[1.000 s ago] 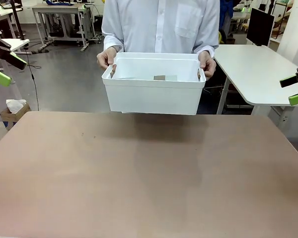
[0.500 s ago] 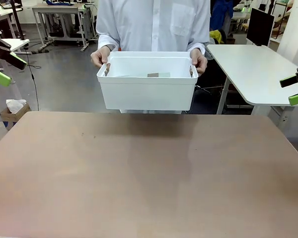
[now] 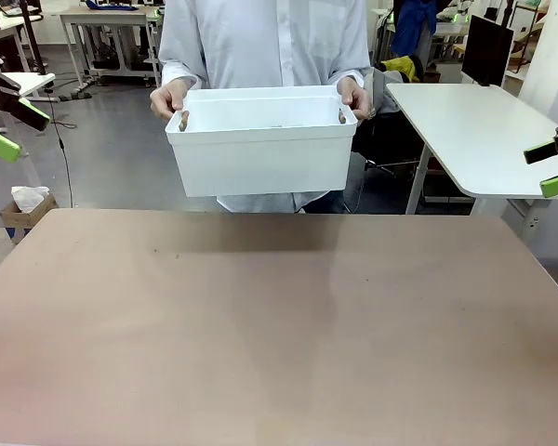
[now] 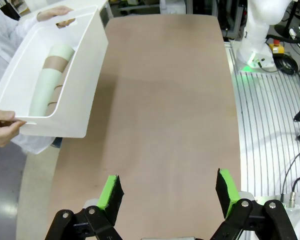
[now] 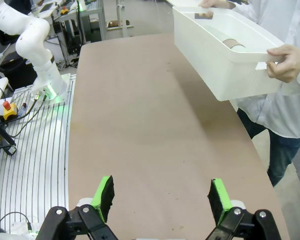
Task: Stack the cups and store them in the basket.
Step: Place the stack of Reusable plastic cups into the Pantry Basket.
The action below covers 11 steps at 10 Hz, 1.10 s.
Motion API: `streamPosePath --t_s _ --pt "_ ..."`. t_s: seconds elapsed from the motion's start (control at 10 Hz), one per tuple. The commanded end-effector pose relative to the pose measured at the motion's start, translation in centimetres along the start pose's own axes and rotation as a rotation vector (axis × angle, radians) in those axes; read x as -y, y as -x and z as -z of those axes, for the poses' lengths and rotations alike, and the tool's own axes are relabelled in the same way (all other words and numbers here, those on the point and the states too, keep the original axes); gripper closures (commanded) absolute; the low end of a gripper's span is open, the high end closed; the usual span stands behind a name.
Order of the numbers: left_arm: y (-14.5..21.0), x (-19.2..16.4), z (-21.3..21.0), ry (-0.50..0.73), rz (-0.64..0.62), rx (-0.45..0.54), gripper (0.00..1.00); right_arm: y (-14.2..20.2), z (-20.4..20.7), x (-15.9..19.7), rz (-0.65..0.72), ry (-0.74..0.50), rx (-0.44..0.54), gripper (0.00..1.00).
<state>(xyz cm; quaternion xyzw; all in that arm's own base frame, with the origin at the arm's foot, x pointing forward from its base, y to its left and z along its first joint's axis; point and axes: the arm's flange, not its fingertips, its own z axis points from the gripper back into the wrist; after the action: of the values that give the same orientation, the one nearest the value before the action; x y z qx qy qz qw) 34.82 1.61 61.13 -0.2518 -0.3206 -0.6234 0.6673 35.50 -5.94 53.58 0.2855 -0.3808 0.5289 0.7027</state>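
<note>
The person holds the basket [image 3: 256, 149] up off the table [image 3: 279, 325] at twelve o'clock, a hand [image 3: 167, 98] on each end. The cups [image 4: 47, 82] lie nested inside it, on their side. Left gripper [image 4: 167, 192] spread wide and empty; right gripper [image 5: 160, 197] the same, both well back from the basket. Risk now: tip that basket and the loose stack slides or rolls against the wall, maybe coming apart.
</note>
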Motion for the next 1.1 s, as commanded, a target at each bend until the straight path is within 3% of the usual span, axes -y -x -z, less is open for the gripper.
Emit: streamPosePath --t_s 0.0,1.0 --pt "-0.3 -0.02 -0.14 0.007 -0.009 -0.002 0.03 -0.05 -0.04 0.01 -0.016 0.002 0.019 0.0" --pt "-0.3 -0.02 -0.14 0.007 -0.009 -0.002 0.03 -0.05 -0.04 0.01 -0.016 0.002 0.019 0.0"
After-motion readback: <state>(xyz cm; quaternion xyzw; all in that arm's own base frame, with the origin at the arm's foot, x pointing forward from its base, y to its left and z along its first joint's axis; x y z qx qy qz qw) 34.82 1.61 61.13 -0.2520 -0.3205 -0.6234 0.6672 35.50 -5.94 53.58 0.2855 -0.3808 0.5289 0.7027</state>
